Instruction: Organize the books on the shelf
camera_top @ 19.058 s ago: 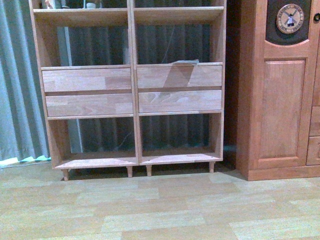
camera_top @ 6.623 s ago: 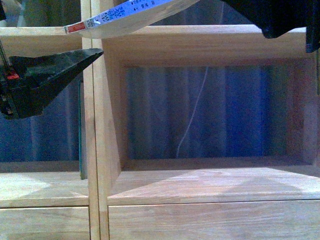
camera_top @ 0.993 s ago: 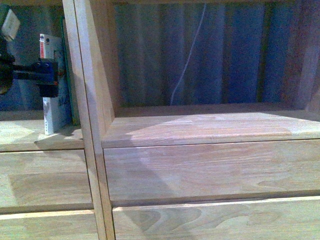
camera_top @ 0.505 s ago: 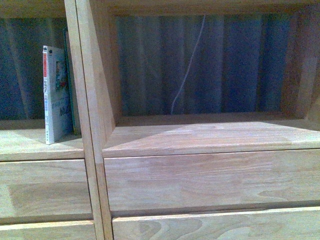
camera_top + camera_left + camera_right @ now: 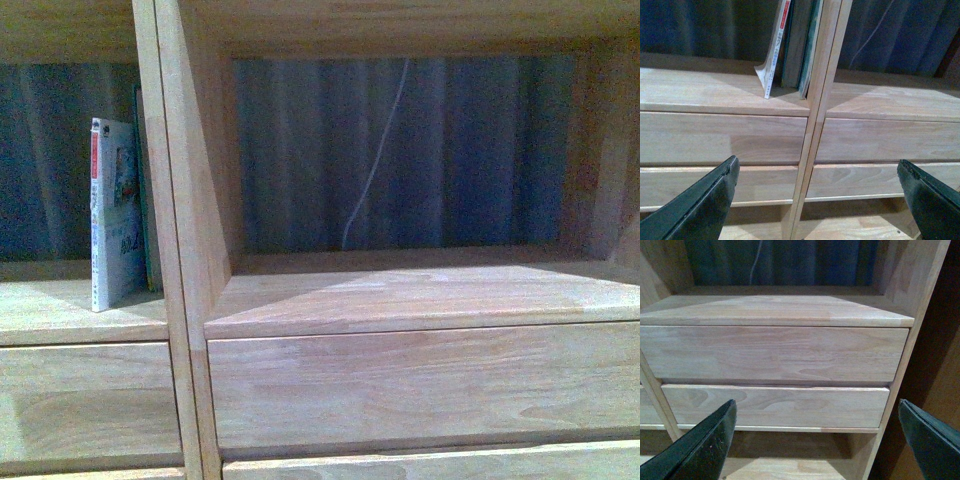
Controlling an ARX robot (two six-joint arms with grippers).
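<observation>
The paperback [image 5: 112,215] stands upright in the left cubby of the shelf [image 5: 400,300], at about 9 o'clock in the front view, beside the green book [image 5: 141,190], which sits against the centre divider [image 5: 175,250]. In the left wrist view the paperback [image 5: 776,47] tilts a little and its lower corner curls outward, so it looks thin and floppy; nothing props it on its open side.

The left gripper [image 5: 817,195] hangs in front of the drawers [image 5: 725,135], below the books, jaws wide and holding nothing. The right gripper [image 5: 817,435] faces the right column's drawers, jaws likewise wide and empty.

The main risk, as I judge it, is the paperback sliding or tipping toward the open side of the cubby, since it leans rather than stands square. A bump to the shelf from either arm could start that. A finger [image 5: 705,200] rising close to the shelf edge could also catch the curled corner and drag the book out. The open back means a push too deep could send a book off the rear. The white cord [image 5: 375,150] behind the right cubby could snag there.
</observation>
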